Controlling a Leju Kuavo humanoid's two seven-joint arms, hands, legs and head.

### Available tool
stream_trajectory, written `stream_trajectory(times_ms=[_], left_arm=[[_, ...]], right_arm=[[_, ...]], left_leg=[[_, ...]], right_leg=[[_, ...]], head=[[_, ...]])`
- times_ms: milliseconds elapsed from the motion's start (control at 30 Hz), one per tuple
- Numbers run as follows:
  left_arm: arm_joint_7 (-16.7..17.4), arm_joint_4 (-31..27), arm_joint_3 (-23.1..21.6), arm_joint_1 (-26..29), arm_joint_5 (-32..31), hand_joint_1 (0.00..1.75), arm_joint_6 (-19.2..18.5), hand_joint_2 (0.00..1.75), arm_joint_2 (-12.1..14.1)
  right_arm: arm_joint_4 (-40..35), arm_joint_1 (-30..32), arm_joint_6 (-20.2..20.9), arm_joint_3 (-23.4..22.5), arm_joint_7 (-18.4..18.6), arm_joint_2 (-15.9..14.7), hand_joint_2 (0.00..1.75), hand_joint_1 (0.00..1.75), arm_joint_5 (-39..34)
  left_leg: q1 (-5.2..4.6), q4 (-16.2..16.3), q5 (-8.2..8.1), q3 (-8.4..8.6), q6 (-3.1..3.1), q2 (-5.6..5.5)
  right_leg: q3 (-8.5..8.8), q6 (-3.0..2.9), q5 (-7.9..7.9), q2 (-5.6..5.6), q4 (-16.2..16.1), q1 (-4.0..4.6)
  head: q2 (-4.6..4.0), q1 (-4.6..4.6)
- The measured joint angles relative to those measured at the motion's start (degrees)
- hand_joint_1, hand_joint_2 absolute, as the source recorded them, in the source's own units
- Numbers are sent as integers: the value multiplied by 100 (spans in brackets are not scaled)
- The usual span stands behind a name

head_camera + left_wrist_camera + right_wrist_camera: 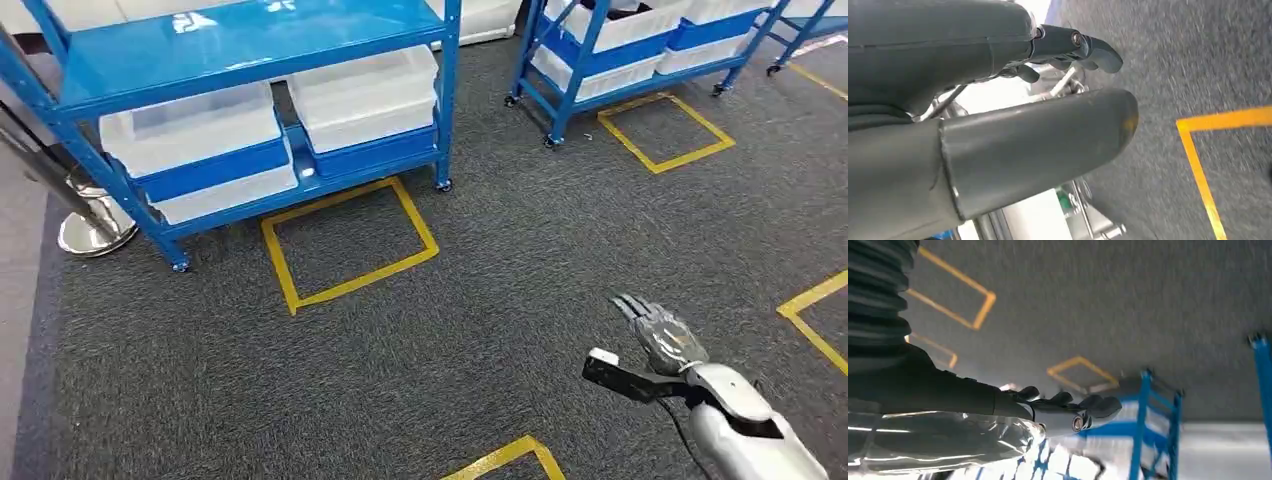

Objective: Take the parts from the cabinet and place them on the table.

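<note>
The right hand hangs over grey carpet, and its wrist view shows crinkled clear plastic pressed against it, though what the wrap contains is blurred. Whether its fingers clamp it I cannot tell. The left hand's fingers curl inward, their contents hidden; white bins sit on the blue cabinet.

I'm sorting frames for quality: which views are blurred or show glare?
Head view: sharp, with light glare on the blue rack top. Left wrist view: carpet smeared by motion, left hand soft and very close. Right wrist view: blurred racks, bright reflections on a clear shiny surface beside the right hand.
</note>
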Motion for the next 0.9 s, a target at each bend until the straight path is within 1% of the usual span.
stream_trajectory(times_ms=[33, 67, 100, 133, 167, 200, 233, 267, 300, 333, 367, 400, 433, 467, 500, 533, 567, 600, 667, 700, 733, 767, 800, 833, 867, 900], left_arm=[[-11, 0, -4, 13, 0, 0, -33, 0, 0], [-20, 0, -11, 6, 0, 0, -41, 0, 0], [-39, 0, -20, 14, 0, 0, -44, 0, 4], [-48, 0, -31, 41, 0, 0, -44, 0, 4], [-48, 0, -39, 69, 0, 0, -44, 0, 4], [-48, 0, -42, 72, 0, 0, -44, 0, 33], [-46, -2, -46, 76, 0, 0, -46, 0, 22], [-46, -2, -55, 65, -2, 0, -50, 0, 24], [-48, -2, -74, 38, -13, 0, -41, 0, 28], [-46, -2, -113, 10, -76, 0, -26, 0, 31], [-80, -2, -144, 3, -120, 0, -91, 0, 31], [-151, -2, -160, 13, -138, 0, -193, 0, 31], [-283, -2, -186, 34, -153, 0, -336, 0, 41], [-375, -2, -205, 53, -164, 0, -417, 0, 48], [-437, -2, -225, 74, -175, 0, -466, 0, 57], [-483, -2, -247, 82, -177, 0, -487, 0, 63], [-498, -2, -258, 84, -179, 0, -498, 0, 87], [-531, -2, -265, 85, -184, 0, -516, 0, 87], [-603, -2, -282, 103, -199, 0, -579, 0, 92], [-612, -2, -291, 104, -238, 0, -631, 0, 92], [-616, -2, -310, 115, -280, 0, -689, 0, 92], [-616, -2, -341, 102, -304, 0, -706, 0, 92], [-614, -2, -374, 74, -308, 0, -695, 0, 96], [-603, -2, -389, 60, -308, 0, -640, 0, 96], [-581, -2, -391, 50, -308, 0, -588, 0, 96], [-544, -2, -398, 48, -308, 0, -529, 0, 96]], right_arm=[[94, 116, -2, -63, 39, -15, 175, 0, -50], [191, 234, -7, -126, 59, -17, 175, 0, -83], [268, 369, -13, -170, 74, -28, 175, 0, -94], [301, 462, -15, -194, 83, -28, 175, 0, -102], [321, 508, -15, -214, 83, -22, 175, 0, -107], [336, 534, -15, -234, 83, -4, 175, 0, -111], [367, 550, -7, -262, 89, -9, 175, 0, -113], [382, 587, 26, -291, 98, -7, 175, 0, -135], [423, 651, 126, -349, 135, -9, 175, 0, -174], [482, 749, 203, -439, 188, -7, 175, 0, -235], [528, 863, 238, -537, 197, -2, 175, 0, -303], [564, 989, 273, -632, 203, 20, 175, 0, -374], [618, 1117, 325, -773, 207, 65, 175, 0, -458], [666, 1217, 354, -884, 216, 111, 175, 0, -511], [719, 1317, 361, -993, 221, 164, 175, 0, -551], [767, 1407, 358, -1091, 221, 210, 175, 0, -564], [804, 1489, 361, -1164, 223, 245, 175, 0, -585], [857, 1538, 420, -1235, 251, 273, 175, 0, -636], [1011, 1633, 681, -1465, 393, 402, 175, 0, -847], [1094, 1698, 797, -1609, 467, 468, 175, 0, -963], [1207, 1801, 881, -1751, 536, 531, 175, 0, -1054], [1312, 1907, 929, -1871, 566, 588, 175, 0, -1115], [1444, 2036, 964, -1980, 611, 666, 175, 0, -1166], [1563, 2180, 997, -2059, 660, 715, 175, 0, -1200], [1659, 2309, 1034, -2116, 688, 796, 175, 0, -1224], [1764, 2434, 1078, -2166, 752, 886, 175, 0, -1261]], left_leg=[[2, 8, -11, -18, -20, -64], [-19, 45, -12, -43, -50, -130], [-3, 27, 9, -71, -91, -187], [14, 6, 17, -79, -123, -240], [4, -8, 29, -91, -168, -287], [-11, 21, -2, -110, -190, -271], [-41, 159, -135, -165, -215, 66], [-34, 473, -356, -306, -232, 290], [-23, 930, -605, -511, -257, 421], [-14, 1408, -819, -725, -274, 477], [-9, 1734, -917, -867, -287, 499], [-8, 1794, -875, -873, -293, 513], [-9, 1528, -698, -713, -289, 523], [-11, 1075, -476, -444, -273, 546], [-26, 494, -247, -105, -236, 657], [-59, 47, -196, 142, -180, 912], [-103, -5, -221, 163, -148, 952], [-104, -7, -202, 155, -117, 868], [-108, -27, -183, 130, -86, 740], [-59, -118, -139, 205, -33, 674], [-38, -179, -99, 239, -17, 618], [-17, -196, -80, 243, 20, 586], [-13, -196, -73, 231, 32, 513], [-12, -192, -71, 217, 37, 423], [-13, -184, -71, 210, 37, 343], [-8, -165, -72, 204, 34, 255]], right_leg=[[144, -33, -47, 254, -278, -22], [138, -33, -40, 247, -343, 5], [143, -51, -36, 146, -322, 24], [151, -74, -42, 117, -306, 38], [154, -103, -25, 66, -318, 32], [160, -155, 11, 12, -388, -53], [174, -203, 21, -38, -408, -31], [175, -251, 23, -105, -413, -18], [174, -257, 19, -175, -411, 1], [175, -270, 9, -278, -408, 23], [174, -281, 0, -375, -400, 36], [177, -279, -14, -464, -392, 42], [180, -278, -29, -541, -380, 45], [192, -269, -49, -604, -368, 48], [216, -258, -70, -663, -363, 54], [244, -243, -87, -721, -363, 61], [252, -207, -106, -776, -354, 99], [251, -188, -106, -824, -360, 91], [299, -144, -102, -942, -395, 90], [332, -97, -126, -980, -408, 133], [325, -61, -213, -627, -319, 70], [210, -52, -396, -331, -75, 57], [1, -39, -649, -187, 369, 46], [-235, -20, -877, -136, 865, 29], [-411, -4, -988, -129, 1221, 18], [-490, 9, -959, -130, 1356, 7]], head=[[0, 0], [2, -2], [0, 0], [0, 0], [2, 0], [2, -2], [0, -8], [2, -48], [0, -46], [0, -46], [0, -46], [0, -46], [0, -46], [0, -46], [0, -46], [0, -46], [0, -42], [0, -39], [0, -39], [0, -39], [0, -27], [2, -17], [2, -4], [0, -2], [0, -2], [0, 0]])
